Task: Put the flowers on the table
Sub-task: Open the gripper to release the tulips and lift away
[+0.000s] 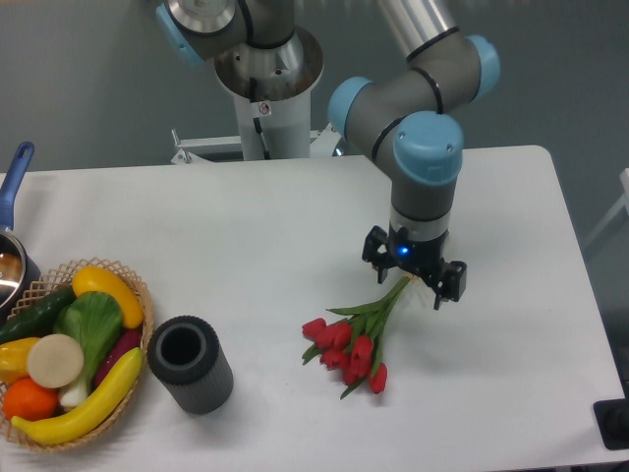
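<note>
The flowers [349,349], a small bunch of red tulip buds with green stems and leaves, lie on the white table [246,226] right of centre, near the front. The buds point to the front left. The stems run up and to the right, and their ends reach between the fingers of my gripper [411,283]. The gripper points straight down over the stem ends. Its two black fingers stand apart on either side of the stems, so it looks open. The very tips of the stems are hidden under the gripper.
A dark grey ribbed cylinder cup [189,364] stands front left of the flowers. A woven basket [138,295] of colourful vegetables sits at the front left corner. A pot with a blue handle [15,177] is at the left edge. The arm's base [267,88] stands behind the table.
</note>
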Motion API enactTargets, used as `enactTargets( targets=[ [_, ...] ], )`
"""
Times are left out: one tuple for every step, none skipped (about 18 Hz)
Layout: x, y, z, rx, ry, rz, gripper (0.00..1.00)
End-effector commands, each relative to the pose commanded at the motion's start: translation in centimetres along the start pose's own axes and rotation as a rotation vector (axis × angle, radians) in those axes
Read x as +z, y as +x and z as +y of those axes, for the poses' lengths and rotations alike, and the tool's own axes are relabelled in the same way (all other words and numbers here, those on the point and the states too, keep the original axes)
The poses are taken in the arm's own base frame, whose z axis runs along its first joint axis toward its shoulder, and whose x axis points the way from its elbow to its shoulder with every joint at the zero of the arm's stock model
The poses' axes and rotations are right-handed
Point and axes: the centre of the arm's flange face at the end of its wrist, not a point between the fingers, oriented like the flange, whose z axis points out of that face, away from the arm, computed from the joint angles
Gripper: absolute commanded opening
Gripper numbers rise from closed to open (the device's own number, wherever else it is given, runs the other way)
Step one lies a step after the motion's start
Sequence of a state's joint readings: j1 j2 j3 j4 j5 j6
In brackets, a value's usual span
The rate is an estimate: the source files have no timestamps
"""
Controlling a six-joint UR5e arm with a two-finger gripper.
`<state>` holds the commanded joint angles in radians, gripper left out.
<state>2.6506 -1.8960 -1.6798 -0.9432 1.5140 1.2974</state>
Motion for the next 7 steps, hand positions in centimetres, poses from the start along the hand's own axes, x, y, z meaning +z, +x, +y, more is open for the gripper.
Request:
enactTargets(
  targets=[
    [-0.6,-0.7,0.5,0.024,-0.005,0.009,1.00],
    [-1.4,-1.4,0.9,0.043,-0.010,0.023,1.00],
    [-2.6,-2.2,0.9,0.058,-0.014,0.039,1.00],
    [-3.6,-2.7,0.8,0.061,-0.018,0.060,1.00],
    [-4.3,-3.4,1.3,0.050,-0.022,0.077,1.00],
    [-4.6,-3.9,1.5,0.044,-0.020,0.085,1.00],
    [-5.0,-4.2,1.5,0.043,-0.016,0.078,1.00]
  ],
)
